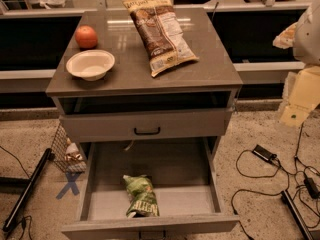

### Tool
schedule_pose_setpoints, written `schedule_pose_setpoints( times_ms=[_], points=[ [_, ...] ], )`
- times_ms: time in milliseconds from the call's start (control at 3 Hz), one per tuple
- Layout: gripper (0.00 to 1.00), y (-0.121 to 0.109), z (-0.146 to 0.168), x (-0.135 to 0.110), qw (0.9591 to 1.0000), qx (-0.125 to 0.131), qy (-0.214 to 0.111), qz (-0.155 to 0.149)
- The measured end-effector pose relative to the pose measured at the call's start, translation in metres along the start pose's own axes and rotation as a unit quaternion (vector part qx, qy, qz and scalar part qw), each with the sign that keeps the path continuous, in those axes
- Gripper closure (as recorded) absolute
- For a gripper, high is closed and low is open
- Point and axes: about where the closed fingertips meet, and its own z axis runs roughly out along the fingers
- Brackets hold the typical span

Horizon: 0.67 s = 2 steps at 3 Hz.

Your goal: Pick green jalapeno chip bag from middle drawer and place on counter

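Observation:
The green jalapeno chip bag (pixel 140 196) lies crumpled on the light floor of the middle drawer (pixel 186 200), left of centre near the front. The drawer is pulled wide open at the bottom of the view. The counter (pixel 212 59) is the glossy grey-brown top of the cabinet. My gripper (pixel 296 109) hangs at the far right edge, pale beige. It is well to the right of the cabinet, higher than the handled drawer front, and far from the bag. Nothing shows in it.
On the counter lie a large brown-and-white chip bag (pixel 161 33), a white bowl (pixel 90 64) and an orange fruit (pixel 86 36). A grey drawer front with a black handle (pixel 147 131) juts above the open drawer. Cables (pixel 260 156) and a black pole (pixel 25 194) lie on the floor.

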Motion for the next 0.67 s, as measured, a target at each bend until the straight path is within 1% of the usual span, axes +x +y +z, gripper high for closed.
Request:
schedule_pose_setpoints(
  times_ms=[333, 667],
  points=[
    [0.0, 0.0, 0.0, 0.0, 1.0, 0.0, 0.0, 0.0],
    [0.0, -0.005, 0.034, -0.001, 0.9986, -0.011, -0.008, 0.052]
  ],
)
